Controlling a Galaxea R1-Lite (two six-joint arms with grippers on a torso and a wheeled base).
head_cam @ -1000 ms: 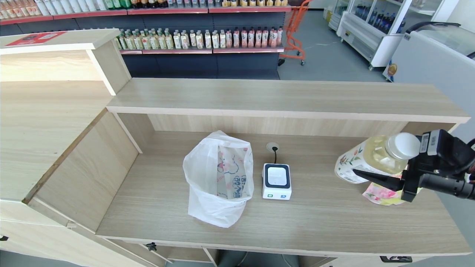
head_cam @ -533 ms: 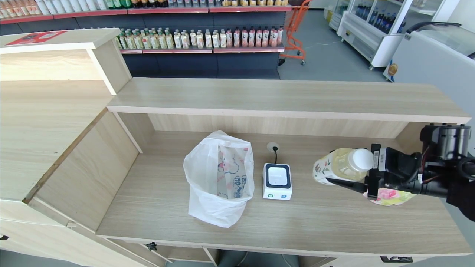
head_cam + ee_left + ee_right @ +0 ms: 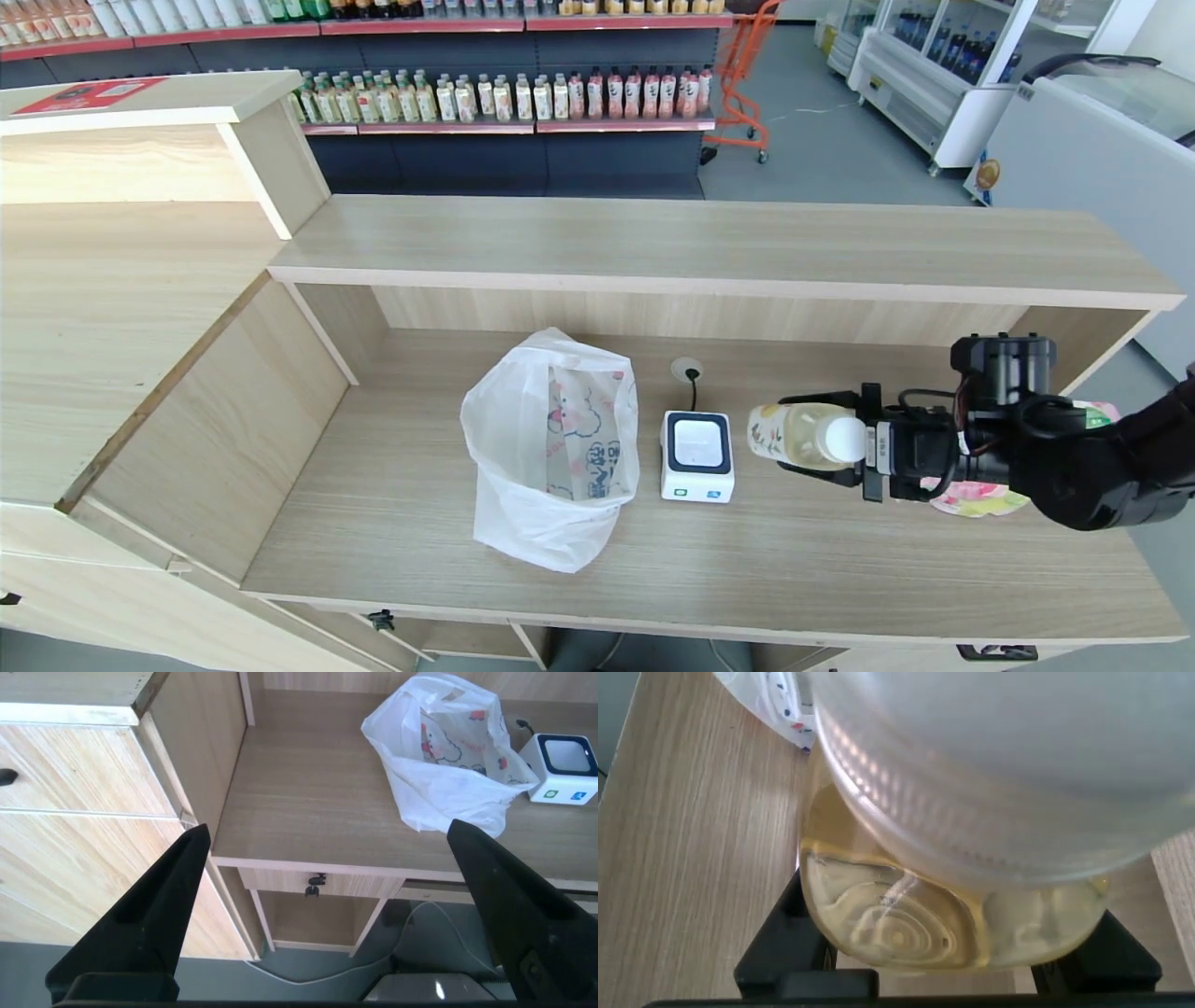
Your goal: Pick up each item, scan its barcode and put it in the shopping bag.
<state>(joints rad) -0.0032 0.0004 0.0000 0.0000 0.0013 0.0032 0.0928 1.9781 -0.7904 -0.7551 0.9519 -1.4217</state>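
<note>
My right gripper is shut on a bottle of pale yellow drink with a white cap and a flowered label. It holds the bottle on its side above the counter, just right of the white scanner, base toward the scanner. In the right wrist view the bottle is very close, with a black finger on each side. The white shopping bag stands open left of the scanner, with a print on it. A pink flowered packet lies on the counter under my right arm. My left gripper hangs open off the counter's front left corner, facing the bag.
The wooden counter has a raised shelf at the back and a side wall on the left. The scanner's cable runs to a hole in the counter behind it. Bare counter lies in front of the bag and scanner.
My right arm has carried the bottle left from the counter's right end to just beside the scanner, and lower. The pink packet has stayed in place.
</note>
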